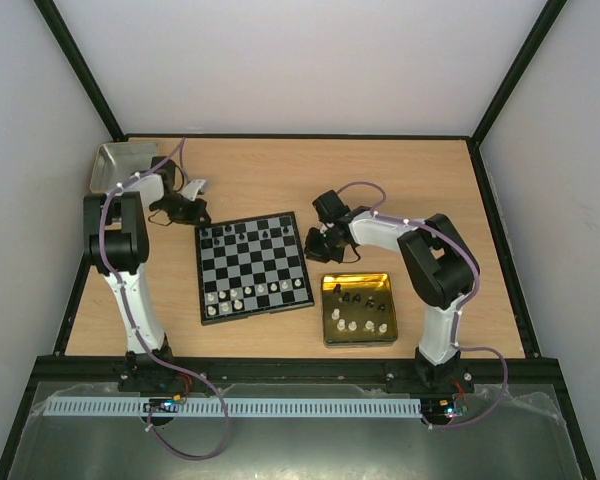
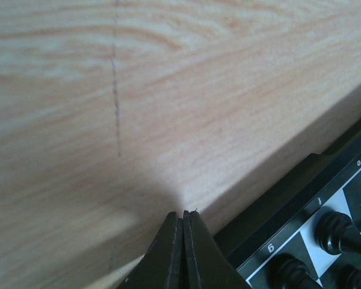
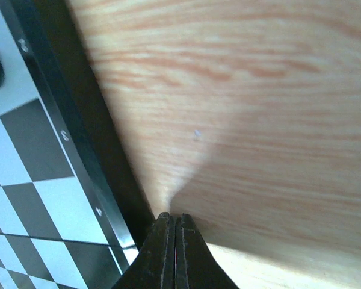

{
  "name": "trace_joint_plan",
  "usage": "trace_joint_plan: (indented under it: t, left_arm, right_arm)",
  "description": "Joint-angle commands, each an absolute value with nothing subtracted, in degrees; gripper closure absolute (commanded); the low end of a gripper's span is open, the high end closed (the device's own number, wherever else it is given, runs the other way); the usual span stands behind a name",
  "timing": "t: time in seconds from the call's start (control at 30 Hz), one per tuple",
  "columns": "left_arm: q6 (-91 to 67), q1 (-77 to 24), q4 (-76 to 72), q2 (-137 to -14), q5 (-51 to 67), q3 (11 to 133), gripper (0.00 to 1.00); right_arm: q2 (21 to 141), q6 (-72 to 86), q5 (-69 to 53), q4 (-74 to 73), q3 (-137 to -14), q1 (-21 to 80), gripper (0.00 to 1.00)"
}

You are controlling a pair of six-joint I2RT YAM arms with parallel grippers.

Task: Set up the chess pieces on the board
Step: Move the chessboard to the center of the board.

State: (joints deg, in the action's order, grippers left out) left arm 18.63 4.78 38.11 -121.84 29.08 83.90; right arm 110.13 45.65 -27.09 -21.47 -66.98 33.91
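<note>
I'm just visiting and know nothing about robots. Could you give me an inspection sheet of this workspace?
Surface: wooden table, light grain.
Job's things: board central; black pieces along its far edge, white pieces along the near edge; loose pieces wait in the gold tray.
Clutter: grey tin, far left corner.
Hands: left hand shut, empty, beside board; right hand likewise.
Cables: purple cables along both arms.
Surroundings: white walls, black frame.
</note>
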Motion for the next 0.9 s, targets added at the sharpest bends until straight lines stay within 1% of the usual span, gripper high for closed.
trace_joint_plan:
  t: [0.0, 0.23, 0.4, 0.63, 0.87]
  left_arm:
    - [19.3, 4.6, 41.3, -121.1, 25.1, 78.2, 0.98]
    - [15.3, 8.7, 37.0, -115.9, 18.1, 77.1, 0.98]
    - [16.7, 10.6, 37.3, -112.1, 14.5, 75.7, 0.98]
    - [18.7, 10.9, 40.4, -111.0, 18.1, 73.4, 0.98]
    - [19.3, 8.4, 42.2, -110.1, 20.8, 70.9, 0.98]
  right_arm:
    - [108.4, 46.4, -26.1, -24.9, -64.0, 35.3, 0.98]
    - [107.0, 46.7, -26.1, -24.6, -63.0, 35.9, 0.98]
    - [106.8, 45.9, -25.6, -25.7, -63.4, 36.0, 0.98]
    - [106.5, 45.0, -24.8, -27.7, -64.5, 37.3, 0.98]
    - [104.6, 45.2, -24.1, -29.0, -63.5, 39.7, 0.98]
